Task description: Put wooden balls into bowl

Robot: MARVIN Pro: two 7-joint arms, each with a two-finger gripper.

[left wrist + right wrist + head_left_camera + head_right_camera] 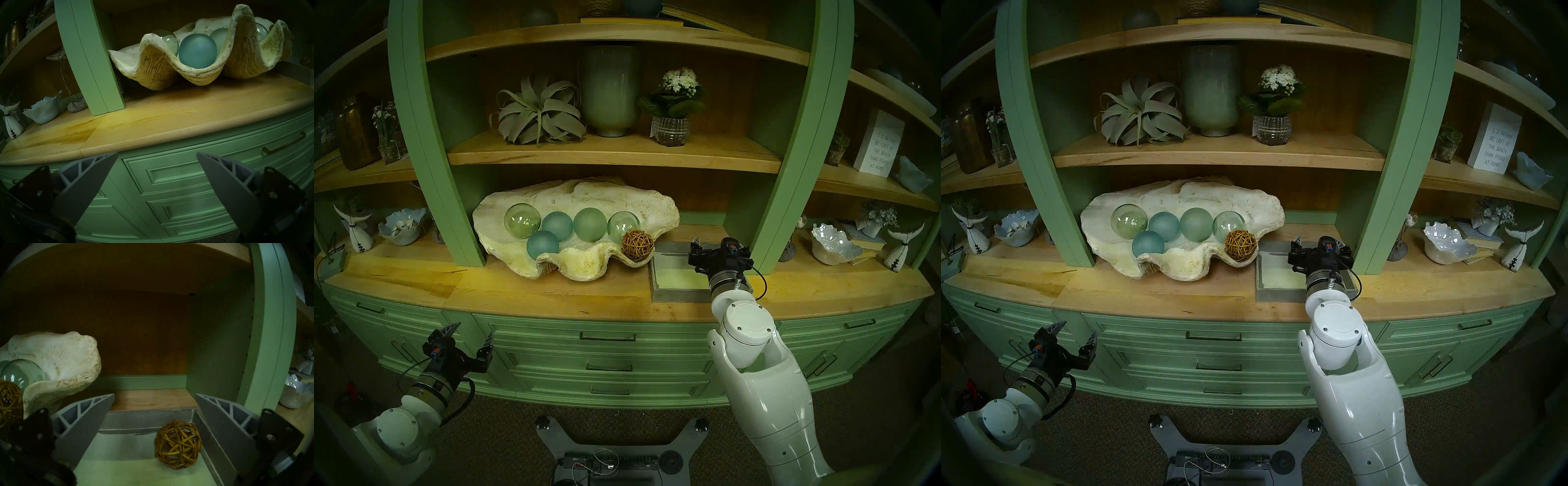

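One woven ball (637,245) is seen lying in the right end of the clam shell (585,264), against its front rim and just beside the rightmost of five glass spheres (622,223). The shell is set on the desk (524,288) inside the middle bay of the green cabinet.

A second woven ball (178,444) is found in the grey tray (144,419), near its far right corner, resting on the tray floor. In the head views this ball is hidden behind the right wrist.

The right end effector (154,396) is held low over the tray with its fingers spread wide; the ball lies below them, and nothing is gripped. Neither finger touches the ball.

The left end effector (470,331) is held at about desk level in front of the drawers, likewise wide open and empty.
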